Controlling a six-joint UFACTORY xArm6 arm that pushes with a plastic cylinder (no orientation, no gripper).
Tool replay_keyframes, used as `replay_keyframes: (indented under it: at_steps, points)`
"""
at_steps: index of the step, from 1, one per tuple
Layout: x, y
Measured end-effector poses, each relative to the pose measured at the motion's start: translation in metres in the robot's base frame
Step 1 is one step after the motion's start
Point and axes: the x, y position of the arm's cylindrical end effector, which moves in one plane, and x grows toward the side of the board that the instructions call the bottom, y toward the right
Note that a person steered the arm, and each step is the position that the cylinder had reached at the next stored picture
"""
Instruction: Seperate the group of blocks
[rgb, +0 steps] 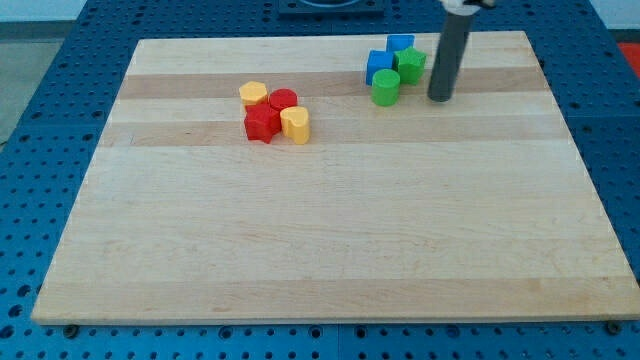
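Observation:
Two clusters of blocks lie on the wooden board (330, 230). Near the view's top right, a blue block (401, 44), a second blue block (379, 66), a green block (411, 65) and a green cylinder (386, 88) sit packed together. Left of centre, a yellow block (253, 95), a red cylinder (284, 101), a red star-like block (262, 124) and a yellow heart-shaped block touch one another. My tip (440, 98) rests on the board just right of the green and blue cluster, a small gap from the green block.
The board sits on a blue perforated table (60, 120) that shows on all sides. The rod rises from my tip toward the view's top edge.

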Motion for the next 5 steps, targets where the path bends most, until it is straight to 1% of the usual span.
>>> replay_keyframes:
  at_steps: [1,2,4,5]
  points:
    - [0.001,-0.024]
    - [0.0,-0.009]
    - [-0.012,-0.026]
    - [-0.02,0.042]
